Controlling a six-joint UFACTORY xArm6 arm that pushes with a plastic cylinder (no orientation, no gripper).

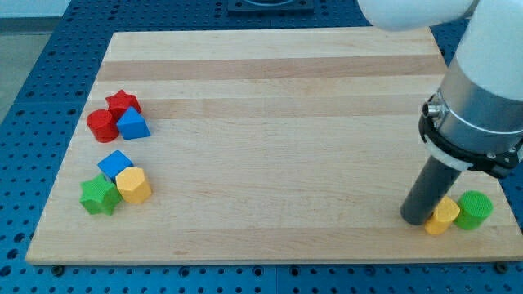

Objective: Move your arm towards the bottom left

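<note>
My rod comes down from the arm at the view's right; my tip (420,219) rests on the wooden board (270,147) near its bottom right corner. It touches or nearly touches the yellow block (444,216), which sits just to its right, with the green cylinder (474,210) beyond that. At the view's left is a cluster of a red star (123,102), a red cylinder (102,126) and a blue block (132,125). Below it sit a blue cube (115,164), a yellow hexagonal block (133,185) and a green star (100,196).
The board lies on a blue perforated table (33,73). The arm's white and grey body (482,90) overhangs the board's right edge.
</note>
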